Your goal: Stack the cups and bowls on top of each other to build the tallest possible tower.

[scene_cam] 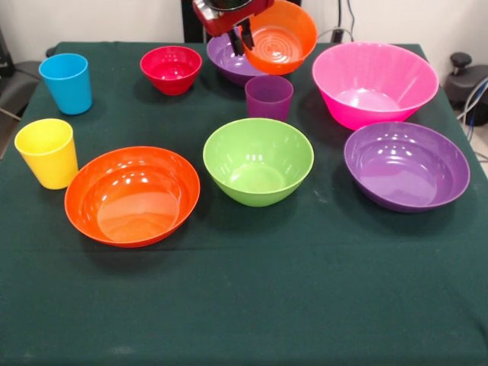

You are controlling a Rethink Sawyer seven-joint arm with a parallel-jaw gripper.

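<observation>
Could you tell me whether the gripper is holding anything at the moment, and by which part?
Yes: the gripper holds the small orange bowl by its rim, tilted in the air.

Bright, even light falls from above, leaving only soft, short shadows beneath the vessels on the dark green cloth-covered desk (252, 305). White glare spots sit inside the wide glossy orange plastic bowl (132, 195) and the glossy purple plastic bowl (406, 165) at the right. Focus is fairly sharp throughout, with slight softness toward the far edge.

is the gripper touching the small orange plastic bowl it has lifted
Touching. The front view shows the gripper with its black fingers clamped over the rim of the small orange plastic bowl, which hangs tilted above the table.
</observation>
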